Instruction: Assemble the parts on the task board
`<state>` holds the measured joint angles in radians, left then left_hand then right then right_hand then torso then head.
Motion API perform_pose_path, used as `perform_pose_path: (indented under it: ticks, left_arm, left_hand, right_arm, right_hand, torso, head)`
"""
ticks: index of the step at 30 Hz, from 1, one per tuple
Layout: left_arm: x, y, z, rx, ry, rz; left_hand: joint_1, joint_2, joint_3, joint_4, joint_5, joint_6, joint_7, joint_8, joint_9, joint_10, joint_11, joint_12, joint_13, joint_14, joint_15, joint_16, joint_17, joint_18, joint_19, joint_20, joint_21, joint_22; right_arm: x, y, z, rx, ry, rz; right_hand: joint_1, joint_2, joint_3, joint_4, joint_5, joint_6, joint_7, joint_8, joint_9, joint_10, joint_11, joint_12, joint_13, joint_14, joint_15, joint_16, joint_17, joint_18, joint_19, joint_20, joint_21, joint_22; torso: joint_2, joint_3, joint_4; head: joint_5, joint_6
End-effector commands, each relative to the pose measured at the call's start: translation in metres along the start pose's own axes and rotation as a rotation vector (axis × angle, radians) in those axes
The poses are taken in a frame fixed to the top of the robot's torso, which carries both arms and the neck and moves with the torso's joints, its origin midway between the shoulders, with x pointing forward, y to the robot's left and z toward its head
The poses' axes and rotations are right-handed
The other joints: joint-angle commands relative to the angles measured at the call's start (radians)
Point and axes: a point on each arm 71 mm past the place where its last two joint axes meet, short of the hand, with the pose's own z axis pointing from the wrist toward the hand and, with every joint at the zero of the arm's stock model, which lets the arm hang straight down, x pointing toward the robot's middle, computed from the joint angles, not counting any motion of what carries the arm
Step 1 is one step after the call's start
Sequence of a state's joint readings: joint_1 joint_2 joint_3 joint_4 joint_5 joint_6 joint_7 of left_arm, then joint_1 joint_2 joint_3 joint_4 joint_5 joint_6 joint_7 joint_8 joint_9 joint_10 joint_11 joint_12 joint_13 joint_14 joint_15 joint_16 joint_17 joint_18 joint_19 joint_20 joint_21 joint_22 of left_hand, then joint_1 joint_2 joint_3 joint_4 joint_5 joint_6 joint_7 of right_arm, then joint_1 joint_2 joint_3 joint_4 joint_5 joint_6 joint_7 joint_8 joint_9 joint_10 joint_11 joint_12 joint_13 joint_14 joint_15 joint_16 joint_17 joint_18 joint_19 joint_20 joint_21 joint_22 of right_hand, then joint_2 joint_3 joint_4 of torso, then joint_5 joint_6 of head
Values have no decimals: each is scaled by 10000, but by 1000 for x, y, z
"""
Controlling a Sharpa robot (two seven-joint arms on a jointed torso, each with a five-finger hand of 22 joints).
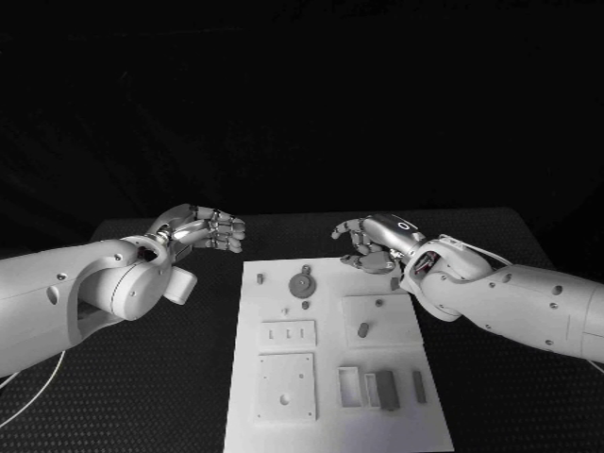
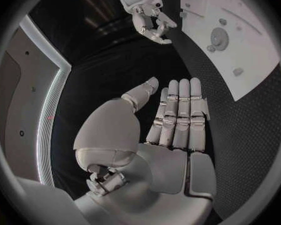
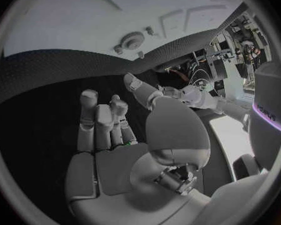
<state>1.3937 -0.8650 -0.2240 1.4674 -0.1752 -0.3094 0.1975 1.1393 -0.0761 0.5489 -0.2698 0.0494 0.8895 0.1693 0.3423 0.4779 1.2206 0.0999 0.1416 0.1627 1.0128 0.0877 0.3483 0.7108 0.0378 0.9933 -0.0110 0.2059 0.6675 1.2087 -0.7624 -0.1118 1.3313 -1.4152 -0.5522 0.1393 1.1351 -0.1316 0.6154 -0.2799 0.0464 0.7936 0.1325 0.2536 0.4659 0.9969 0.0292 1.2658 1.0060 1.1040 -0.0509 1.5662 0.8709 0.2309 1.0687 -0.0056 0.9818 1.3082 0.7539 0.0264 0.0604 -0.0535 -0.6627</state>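
The white task board (image 1: 332,432) lies in the middle of the black table. A round gear part (image 1: 302,283) sits near its far end, a small peg part (image 1: 363,329) lies in a square recess, and grey bar parts (image 1: 387,389) lie at the near right. My left hand (image 1: 202,228) hovers beyond the board's far left corner, fingers straight and empty in the left wrist view (image 2: 177,120). My right hand (image 1: 373,242) hovers over the board's far right corner, fingers loosely bent and holding nothing (image 3: 106,130). The gear (image 2: 220,36) (image 3: 132,40) also shows from both wrists.
Black table surface (image 1: 153,396) surrounds the board on both sides. My two white forearms reach in over the table's left and right. Flat white plates (image 1: 286,377) with holes are fixed on the board's near left.
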Motion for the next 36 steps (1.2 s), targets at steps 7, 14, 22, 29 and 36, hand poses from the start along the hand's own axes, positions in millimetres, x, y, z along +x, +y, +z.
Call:
perform_pose_path:
  ticks: [7,14,22,29,36]
  left_arm:
    - [-1,-2,3,182,16,47]
    - [2,-2,4,199,77,43]
    - [2,-2,4,191,100,30]
    - [4,-2,4,201,195,11]
    - [5,-2,4,195,214,10]
  left_hand:
    - [-40,-106,7,-34,5,-105,-14,-62,8,-71,53,-49,18,-71,39,-84,28,13,-73,17,-84,17]
    - [-49,-115,1,-33,5,-133,0,-80,8,-105,72,-82,23,-101,56,-121,39,14,-97,32,-102,22]
    - [-53,-112,0,-30,5,-136,2,-82,10,-106,74,-86,27,-102,59,-127,44,15,-100,35,-105,25]
    - [-59,-114,-4,-26,5,-139,4,-84,11,-107,75,-90,30,-103,61,-132,48,16,-102,38,-108,27]
    - [-64,-110,-5,-22,5,-140,5,-85,12,-108,77,-94,33,-104,63,-137,52,17,-103,40,-110,29]
  right_arm:
    - [-8,-18,-28,50,1380,1283]
    - [-13,-48,-45,919,2036,983]
    - [-16,-73,-58,1592,2180,481]
    - [-11,-84,-61,2109,2156,460]
    - [3,-86,-60,2324,2149,376]
  right_hand:
    - [-110,-275,68,84,39,441,407,72,-12,-332,322,12,-38,-34,67,-43,-26,309,14,46,-76,91]
    - [-163,-456,125,182,38,460,402,81,-18,-355,318,2,-69,-66,63,-75,-46,309,-5,64,-119,86]
    - [-204,-620,183,328,39,460,402,82,-26,-368,317,6,-92,-80,64,-85,-57,309,-6,74,-142,91]
    - [-376,-913,195,615,37,442,412,75,-39,-394,329,14,-117,-102,75,-93,-68,309,-15,94,-167,103]
    - [-499,-1105,178,781,38,408,418,61,-52,-414,334,26,-130,-121,80,-93,-73,309,-35,97,-183,116]
  torso:
    - [-65,66,-215]
    - [-88,89,-236]
    - [-100,125,-292]
    - [-82,99,-240]
    - [-84,90,-217]
  head:
    - [-112,198]
    - [-188,187]
    - [-208,115]
    - [-307,103]
    - [-310,61]
